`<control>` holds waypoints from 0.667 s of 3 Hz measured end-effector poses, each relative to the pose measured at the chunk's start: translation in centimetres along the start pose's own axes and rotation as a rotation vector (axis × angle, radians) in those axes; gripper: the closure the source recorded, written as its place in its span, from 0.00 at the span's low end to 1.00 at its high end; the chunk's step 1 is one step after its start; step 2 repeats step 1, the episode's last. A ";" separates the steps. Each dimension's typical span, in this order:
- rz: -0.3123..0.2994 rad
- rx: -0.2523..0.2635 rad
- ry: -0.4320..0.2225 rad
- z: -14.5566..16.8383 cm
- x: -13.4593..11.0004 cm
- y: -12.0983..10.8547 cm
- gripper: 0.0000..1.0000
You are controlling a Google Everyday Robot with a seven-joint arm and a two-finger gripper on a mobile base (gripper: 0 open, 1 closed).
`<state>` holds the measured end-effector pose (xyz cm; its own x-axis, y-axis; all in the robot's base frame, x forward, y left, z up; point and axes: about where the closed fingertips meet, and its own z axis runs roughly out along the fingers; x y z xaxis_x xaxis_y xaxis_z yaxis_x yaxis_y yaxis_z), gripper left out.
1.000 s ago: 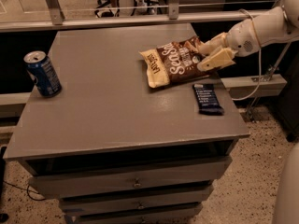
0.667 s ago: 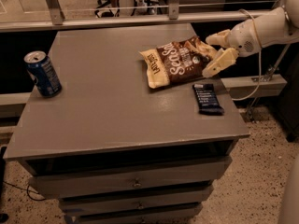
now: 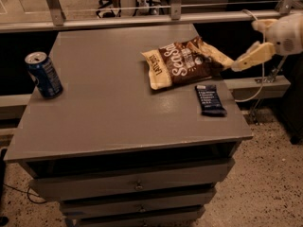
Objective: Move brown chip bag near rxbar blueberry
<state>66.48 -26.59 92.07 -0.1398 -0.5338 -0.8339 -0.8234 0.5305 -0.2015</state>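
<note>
The brown chip bag (image 3: 182,63) lies flat on the grey table (image 3: 109,112), right of centre, its left end cream-yellow. The rxbar blueberry (image 3: 210,100), a small navy wrapper, lies just in front of the bag's right part, a short gap from it. My gripper (image 3: 246,44) is off the table's right edge, open and empty. Its lower finger (image 3: 251,56) points at the bag's right corner, close to it.
A blue soda can (image 3: 43,74) stands upright near the table's left edge. A metal rail (image 3: 142,19) runs behind the table. Drawers (image 3: 137,186) sit below the tabletop. A cable (image 3: 258,86) hangs to the right.
My gripper has let go of the bag's right end and pulled back to the right, off the table edge. The bag now rests next to the rxbar.
</note>
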 end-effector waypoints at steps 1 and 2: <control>0.058 0.200 -0.069 -6.7 1.0 -1.5 0.00; 0.058 0.200 -0.069 -6.7 1.0 -1.5 0.00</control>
